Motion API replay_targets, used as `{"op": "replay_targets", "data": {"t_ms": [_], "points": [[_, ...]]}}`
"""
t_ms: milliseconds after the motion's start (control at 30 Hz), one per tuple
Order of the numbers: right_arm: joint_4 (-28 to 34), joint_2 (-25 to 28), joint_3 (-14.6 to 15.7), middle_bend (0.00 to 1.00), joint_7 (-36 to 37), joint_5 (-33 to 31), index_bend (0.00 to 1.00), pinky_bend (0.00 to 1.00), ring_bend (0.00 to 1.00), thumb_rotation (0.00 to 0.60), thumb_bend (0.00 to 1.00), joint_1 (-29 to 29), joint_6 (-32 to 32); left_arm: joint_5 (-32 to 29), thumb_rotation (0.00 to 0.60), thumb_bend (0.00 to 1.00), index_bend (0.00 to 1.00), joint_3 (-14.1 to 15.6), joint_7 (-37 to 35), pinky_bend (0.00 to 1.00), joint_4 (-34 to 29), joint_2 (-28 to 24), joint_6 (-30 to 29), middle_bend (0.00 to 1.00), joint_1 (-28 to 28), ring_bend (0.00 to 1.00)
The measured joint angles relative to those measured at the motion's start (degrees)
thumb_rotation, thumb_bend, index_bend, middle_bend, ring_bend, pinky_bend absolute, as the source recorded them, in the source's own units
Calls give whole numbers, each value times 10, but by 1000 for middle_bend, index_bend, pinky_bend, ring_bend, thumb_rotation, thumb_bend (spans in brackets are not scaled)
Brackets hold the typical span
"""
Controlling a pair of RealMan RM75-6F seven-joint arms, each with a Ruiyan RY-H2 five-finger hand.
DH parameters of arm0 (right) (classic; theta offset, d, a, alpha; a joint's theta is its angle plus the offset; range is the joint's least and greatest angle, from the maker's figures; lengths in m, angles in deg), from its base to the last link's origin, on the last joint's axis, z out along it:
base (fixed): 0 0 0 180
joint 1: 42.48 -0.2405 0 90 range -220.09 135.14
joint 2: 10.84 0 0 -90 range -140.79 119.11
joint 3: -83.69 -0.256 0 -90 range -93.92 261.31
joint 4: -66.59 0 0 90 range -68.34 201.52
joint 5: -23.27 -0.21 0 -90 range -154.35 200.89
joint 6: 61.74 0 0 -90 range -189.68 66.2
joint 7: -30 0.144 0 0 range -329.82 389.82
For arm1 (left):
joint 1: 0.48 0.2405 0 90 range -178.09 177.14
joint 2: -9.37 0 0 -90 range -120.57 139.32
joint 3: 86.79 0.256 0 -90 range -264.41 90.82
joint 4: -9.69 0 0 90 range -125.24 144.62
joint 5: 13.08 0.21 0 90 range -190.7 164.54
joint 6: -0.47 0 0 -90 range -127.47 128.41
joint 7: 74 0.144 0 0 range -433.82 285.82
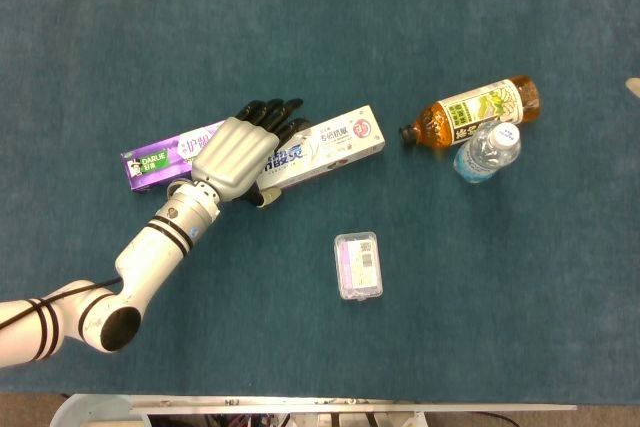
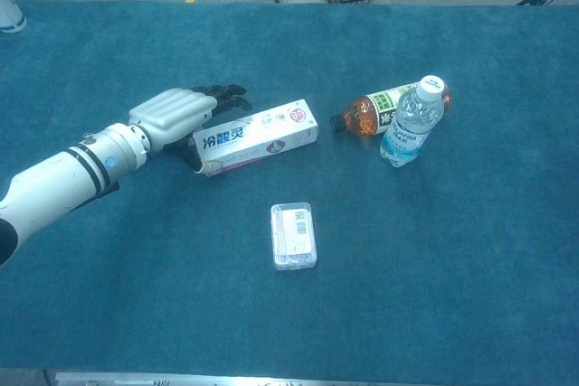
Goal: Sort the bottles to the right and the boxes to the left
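Carpet (image 1: 500, 327) of deep teal covers the whole table. Across it from the lower left reaches the left arm (image 1: 140, 267), white with black bands. Its left hand (image 1: 238, 155) is open around the near end of the white toothpaste box (image 1: 325, 143), dark fingers (image 1: 270, 112) stretched out beyond the far edge and thumb under the near one; the box lies roughly level, pointing toward the bottles. Behind the hand, partly covered, lies the purple toothpaste box (image 1: 160, 159). Right of centre the brown tea bottle (image 1: 470, 112) lies on its side, touching the upright water bottle (image 1: 487, 151). Nearer the robot sits the small clear case (image 1: 358, 265), well apart from everything.
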Motion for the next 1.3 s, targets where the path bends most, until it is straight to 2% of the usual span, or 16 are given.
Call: {"op": "replay_targets", "data": {"t_ms": [67, 167, 367, 1000, 1167, 1300], "points": [[1, 1, 0, 298, 1, 0, 103, 411, 189, 600, 33, 1, -1, -3, 600, 236, 312, -1, 0, 89, 4, 3, 0, 0, -1, 0], [2, 2, 0, 298, 3, 0, 103, 411, 189, 600, 33, 2, -2, -6, 600, 237, 331, -2, 5, 89, 9, 8, 1, 0, -3, 0], [1, 5, 1, 298, 9, 2, 103, 411, 189, 600, 33, 3, -1, -12, 600, 237, 244, -2, 28, 89, 23, 16, -4, 0, -5, 0], [-3, 10, 2, 298, 24, 3, 104, 411, 189, 600, 33, 9, -3, -20, 600, 236, 210, -1, 121, 42, 24, 21, -32, 0, -17, 0], [-3, 9, 2, 298, 23, 4, 104, 411, 189, 600, 33, 9, -2, -43, 600, 237, 201, -5, 112, 25, 12, 13, -14, 0, -20, 0], [0, 10, 2, 298, 21, 4, 104, 411, 189, 600, 33, 8, -3, -27, 600, 236, 199, -5, 107, 16, 4, 8, -17, 0, -23, 0]]}}
